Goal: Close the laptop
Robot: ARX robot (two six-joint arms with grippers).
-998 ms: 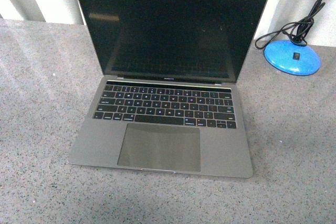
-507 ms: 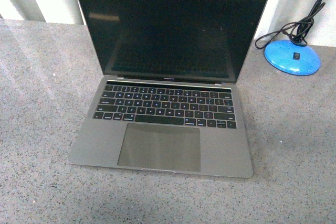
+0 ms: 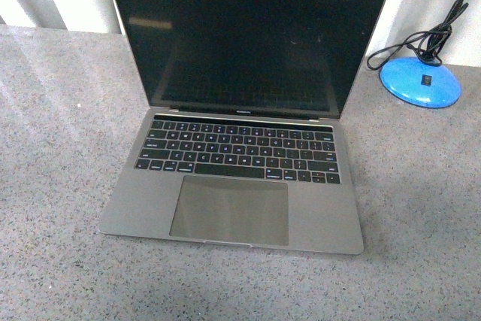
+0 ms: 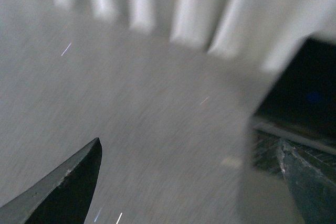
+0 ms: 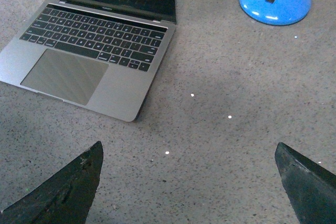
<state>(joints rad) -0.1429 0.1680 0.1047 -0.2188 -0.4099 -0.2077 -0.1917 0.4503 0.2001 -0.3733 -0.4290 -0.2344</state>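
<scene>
The slim grey aluminium laptop (image 3: 233,148) stands open at the centre of the front view on the speckled grey tabletop (image 3: 60,110), while the left gripper (image 4: 189,150) and the right gripper (image 5: 189,148) both gape wide, empty.

Nothing here can be truly read. On the laptop (image 3: 233,212), in the black border just under its screen, there is a small pale line of wording (image 3: 242,113), too small to make out. The keys (image 3: 239,152) show only pale dots. To the right of the laptop, the blue round base (image 3: 409,88) carries a small dark square (image 3: 425,79), also too small to read.
</scene>
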